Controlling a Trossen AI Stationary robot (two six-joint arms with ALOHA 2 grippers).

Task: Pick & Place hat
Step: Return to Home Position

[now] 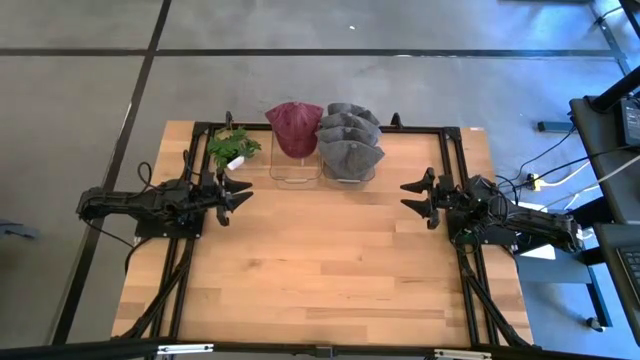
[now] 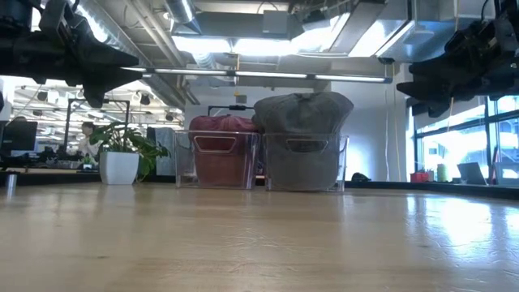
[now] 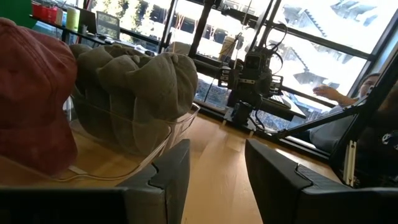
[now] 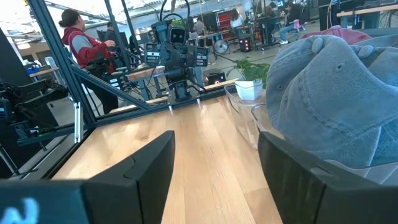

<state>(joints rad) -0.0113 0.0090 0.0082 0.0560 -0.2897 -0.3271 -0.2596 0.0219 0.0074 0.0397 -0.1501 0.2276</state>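
**Gray caps heaped in bin, grippers empty**

Overflowing the right transparent bin point(image 1: 349, 180) with gray caps point(image 1: 350, 135), soft rounded fabric domes, at the wooden table's point(image 1: 320, 270) far edge. Hanging left gripper point(image 1: 243, 195) and right gripper point(image 1: 405, 197) well apart above bare wood, fingers spread, gripping nothing. Crowding a red cap point(image 1: 295, 128) into the neighbouring clear bin; flanking that with, apparently, a small potted plant point(image 1: 232, 148).
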